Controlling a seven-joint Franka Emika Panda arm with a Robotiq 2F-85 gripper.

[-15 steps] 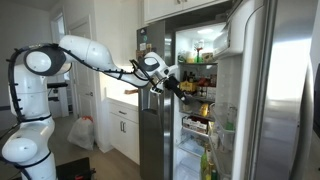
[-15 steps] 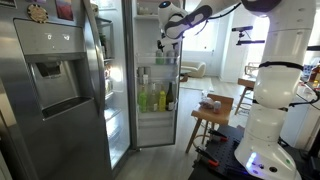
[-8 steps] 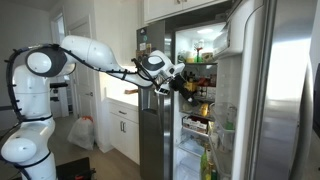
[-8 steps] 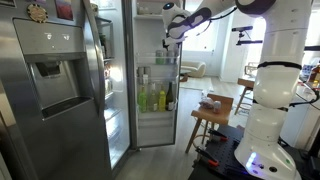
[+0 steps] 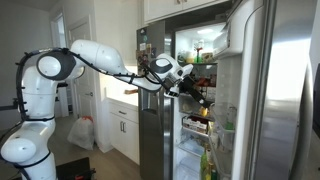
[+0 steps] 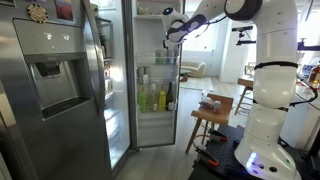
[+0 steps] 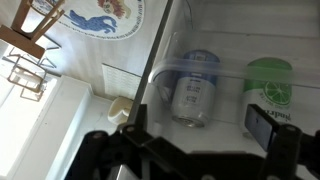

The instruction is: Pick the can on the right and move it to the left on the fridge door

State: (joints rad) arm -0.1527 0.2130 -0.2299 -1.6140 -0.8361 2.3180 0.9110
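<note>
Now the gripper hovers spread wide, nothing held, its jaws flanking the blue-white can, lined up, I'd say, for the grab. That can stands in the fridge door behind its clear bin wall, a green can just beside it, not touching.

We see a robot arm that is white and smooth, made of fat round tubes. Its joints look like balls, and one has a dark round cap on its side. A thin black cable runs along the tube near the wrist. The gripper at the end is black. In the wrist view we see its fingers, dark and blurry. In an exterior view the white base is wide and round, with a small blue glow low down.
</note>
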